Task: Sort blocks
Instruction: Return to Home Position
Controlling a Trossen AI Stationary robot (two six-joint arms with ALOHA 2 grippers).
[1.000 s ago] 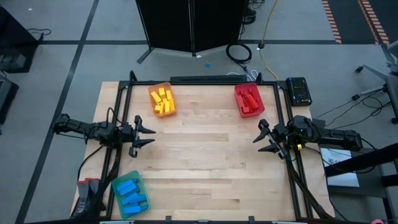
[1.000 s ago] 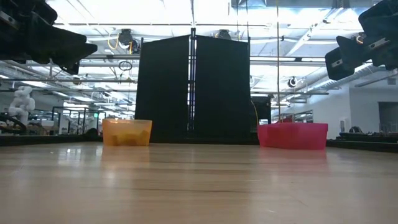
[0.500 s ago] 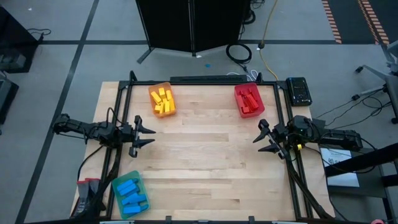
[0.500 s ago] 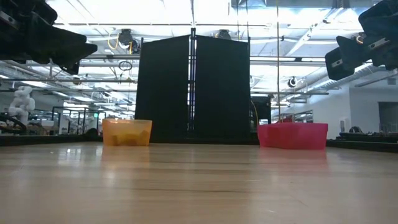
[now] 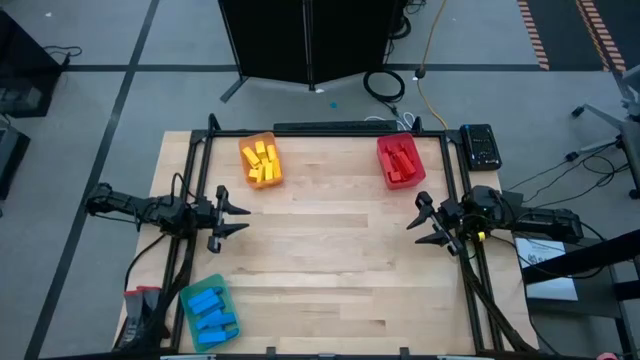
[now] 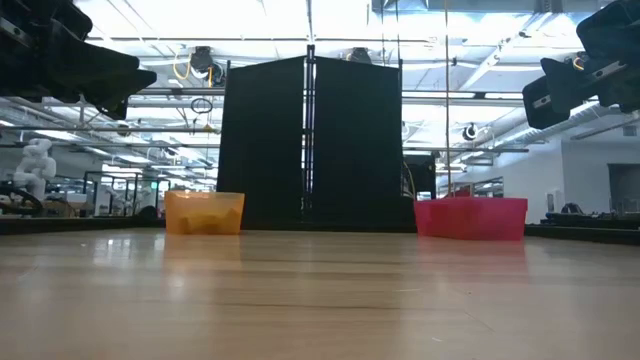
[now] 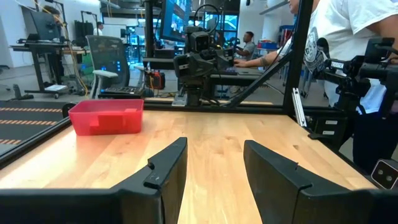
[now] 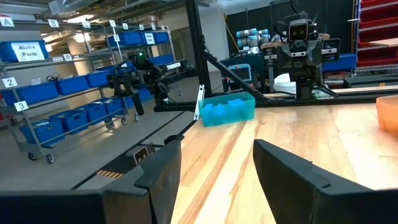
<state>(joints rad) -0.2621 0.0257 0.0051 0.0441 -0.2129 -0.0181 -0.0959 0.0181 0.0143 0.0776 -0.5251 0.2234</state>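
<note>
The pale wooden table (image 5: 330, 250) sits inside a black frame, and no block shows on its bare boards in the high or low views.

Nearest, at 7 o'clock, the green tray (image 5: 188, 293) holds the blue blocks (image 5: 212, 310), lying at mixed angles.

Across the middle, the left gripper (image 5: 243, 219) hangs over the 9 o'clock edge and the right gripper (image 5: 415, 224) over the 3 o'clock edge. They point at each other. Each wrist view shows that claw's own fingers part open with nothing between them.

Farther back, the orange tray (image 5: 244, 150) at 11 o'clock carries the yellow blocks (image 5: 263, 162). The red tray (image 5: 382, 150) at 1 o'clock carries the red blocks (image 5: 402, 163). Behind the far edge stands a black panel (image 5: 305, 40).

All the blocks appear sorted by colour, so the job looks done and the arms look close to their rest pose. The left claw is the nearer one to the green and orange trays, at about 7 and 1 o'clock from it. The red tray lies at about 11 o'clock from the right claw. Each tray is well apart from the nearest claw. The wide strip of bare wood between the claws gives either arm free room, with only the frame rails to mind.
</note>
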